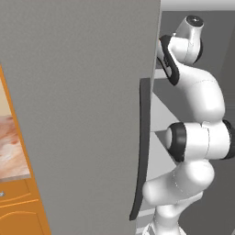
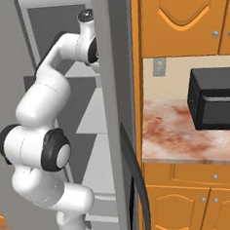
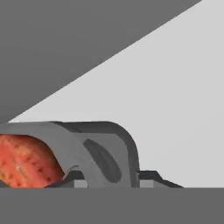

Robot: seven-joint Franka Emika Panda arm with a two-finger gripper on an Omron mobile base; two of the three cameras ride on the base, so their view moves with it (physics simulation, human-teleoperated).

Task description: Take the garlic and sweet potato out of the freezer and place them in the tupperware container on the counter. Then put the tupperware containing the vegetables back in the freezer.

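Note:
In the hand view the tupperware container point(image 3: 105, 148), a dark grey tub with a flared rim, rests on a pale grey shelf inside the freezer point(image 1: 69, 92). The orange-red sweet potato point(image 3: 24, 159) lies inside the tub at the left. My gripper point(image 3: 111, 175) straddles the tub's near wall, one dark fingertip inside it and one outside. Whether the fingers still press on the wall does not show. The garlic is hidden. In both base views my arm reaches up into the freezer behind its door.
The open grey freezer door with its long dark handle point(image 1: 143, 147) stands close on the arm's left. The marbled counter point(image 2: 177, 136) lies right of the freezer with a black microwave point(image 2: 213, 99) on it, and orange cabinets sit above and below it.

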